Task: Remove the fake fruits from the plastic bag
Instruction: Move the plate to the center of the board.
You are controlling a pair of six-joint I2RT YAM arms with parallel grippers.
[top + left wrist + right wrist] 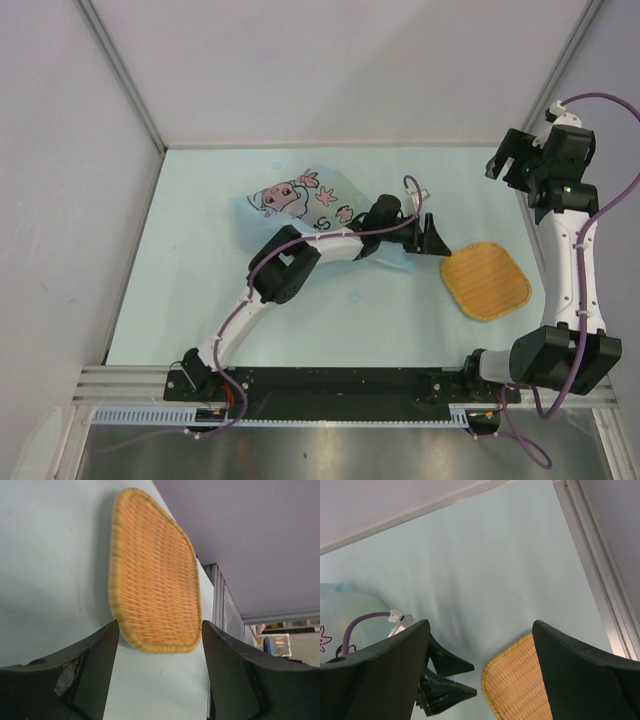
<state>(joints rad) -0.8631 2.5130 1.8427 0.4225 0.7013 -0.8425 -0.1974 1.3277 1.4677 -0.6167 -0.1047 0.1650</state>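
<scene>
Reaching out from the black rail [340, 382] at the near edge, the left arm [290, 265] lies low across the pale blue table [190, 270], a purple cable [262, 262] looped along it. Its claw, the left claw [432, 238], points right at mid-table with the fingers spread apart and nothing between them; the wrist view shows the tray framed in the gap, just beyond the tips and not touched. That tray [485, 280], an orange woven square with rounded corners, lies flat to the right of centre, near the claw. Behind the forearm and partly under it lies the bag [295, 195], thin light-blue film with a pink-and-dark cartoon face, stars and lettering on top, flattened on the table left of centre; what it holds cannot be made out from above. The right wrist view catches only its rounded edge and one pink star at the far left. The right arm [570, 260] rises from the near right corner and bends back toward the far wall [350, 60]. The right claw [503, 160] hangs high over the far right of the table, well apart from bag and tray, fingers wide and empty.
</scene>
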